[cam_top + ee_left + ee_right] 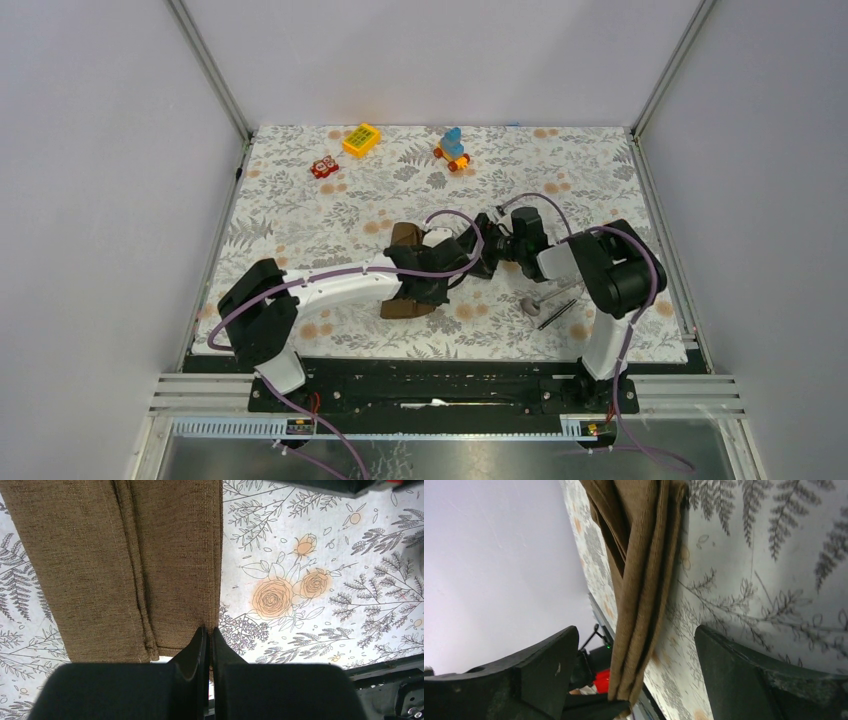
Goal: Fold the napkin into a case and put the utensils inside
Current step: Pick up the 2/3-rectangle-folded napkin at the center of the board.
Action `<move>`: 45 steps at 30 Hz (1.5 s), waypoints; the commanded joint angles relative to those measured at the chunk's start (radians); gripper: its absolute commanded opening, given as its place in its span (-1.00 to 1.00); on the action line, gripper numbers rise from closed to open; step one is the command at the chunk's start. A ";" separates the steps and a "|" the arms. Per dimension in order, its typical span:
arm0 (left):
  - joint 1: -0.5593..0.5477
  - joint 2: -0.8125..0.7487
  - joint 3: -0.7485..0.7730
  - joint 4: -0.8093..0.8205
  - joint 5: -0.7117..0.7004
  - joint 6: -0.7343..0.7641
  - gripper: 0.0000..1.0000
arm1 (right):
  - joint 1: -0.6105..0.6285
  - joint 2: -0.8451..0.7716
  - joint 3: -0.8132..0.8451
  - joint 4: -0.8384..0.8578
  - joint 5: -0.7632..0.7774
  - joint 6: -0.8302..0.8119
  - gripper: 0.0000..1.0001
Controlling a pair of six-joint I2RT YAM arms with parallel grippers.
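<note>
The brown napkin [404,240] lies folded into a long layered strip on the floral tablecloth, partly hidden under my left arm. In the left wrist view the napkin [115,565] stretches away from me, and my left gripper [210,630] is shut on its near right edge. My left gripper [428,292] sits at the strip's near end. My right gripper [634,635] is open wide, with the napkin's stacked edges [644,580] hanging between its fingers without touching them. My right gripper [462,258] reaches in from the right. The silver spoon [535,300] and dark stick [557,313] lie to the right.
Toy blocks stand at the back: a yellow one [361,139], a small red one [323,167] and a blue-and-orange one [452,148]. The grey floral tablecloth [600,190] covers the table. A metal rail [450,385] runs along the near edge by the arm bases.
</note>
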 commanded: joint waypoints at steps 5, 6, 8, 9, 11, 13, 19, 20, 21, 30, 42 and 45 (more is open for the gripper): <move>0.005 -0.042 -0.004 0.040 0.033 0.012 -1.00 | 0.008 0.137 0.083 0.166 0.060 0.108 0.57; 0.004 -0.043 -0.003 0.040 0.034 0.013 -1.00 | 0.008 0.147 0.094 0.165 0.061 0.107 0.51; 0.005 -0.045 -0.001 0.041 0.033 0.014 -1.00 | 0.008 0.164 0.111 0.167 0.065 0.101 0.35; 0.005 -0.044 -0.001 0.041 0.033 0.015 -1.00 | 0.008 0.173 0.118 0.170 0.065 0.098 0.27; 0.005 -0.043 0.000 0.045 0.036 0.017 -1.00 | 0.008 0.186 0.132 0.172 0.065 0.094 0.12; 0.005 -0.044 -0.002 0.049 0.039 0.017 -1.00 | 0.008 0.193 0.143 0.168 0.065 0.091 -0.02; 0.005 -0.042 -0.001 0.072 0.067 0.019 -1.00 | 0.008 0.192 0.161 0.156 0.057 0.056 -0.49; 0.005 -0.040 -0.002 0.080 0.078 0.021 -1.00 | 0.005 0.187 0.163 0.148 0.055 0.047 -0.63; 0.005 -0.037 0.000 0.089 0.091 0.021 -1.00 | -0.003 0.178 0.163 0.134 0.054 0.037 -0.78; -0.022 0.094 0.081 0.242 0.216 -0.009 -1.00 | -0.119 -0.002 0.206 -0.399 0.071 -0.288 -1.00; -0.029 0.152 0.038 0.453 0.315 0.002 -1.00 | -0.015 -0.092 0.452 -1.002 0.510 -0.569 -1.00; -0.015 0.085 -0.072 0.558 0.336 0.001 -1.00 | 0.053 -0.059 0.533 -1.105 0.654 -0.546 -1.00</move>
